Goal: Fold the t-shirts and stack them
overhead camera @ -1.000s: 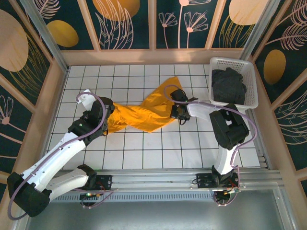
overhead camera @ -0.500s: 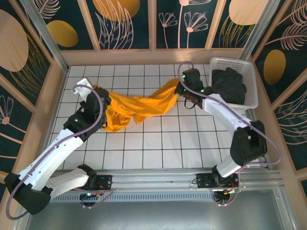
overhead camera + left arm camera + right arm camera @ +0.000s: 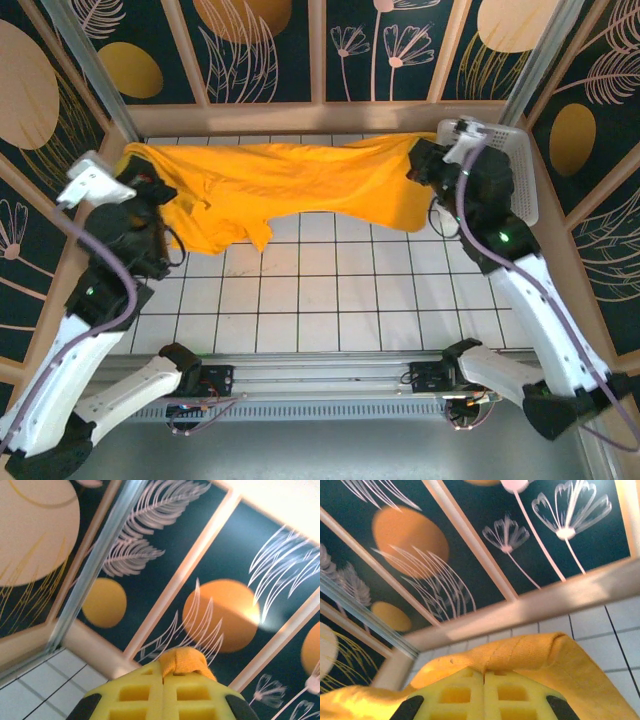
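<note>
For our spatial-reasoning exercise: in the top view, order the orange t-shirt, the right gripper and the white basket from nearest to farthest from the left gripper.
From the left gripper:
1. The orange t-shirt, in its jaws, far left.
2. The right gripper, at the shirt's other end.
3. The white basket, far right corner, beyond it.

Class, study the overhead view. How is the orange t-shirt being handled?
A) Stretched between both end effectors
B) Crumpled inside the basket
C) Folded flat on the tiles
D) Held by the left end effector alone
A: the orange t-shirt spans the table's far side, with cloth pinched in the left end effector and the right end effector.
</note>
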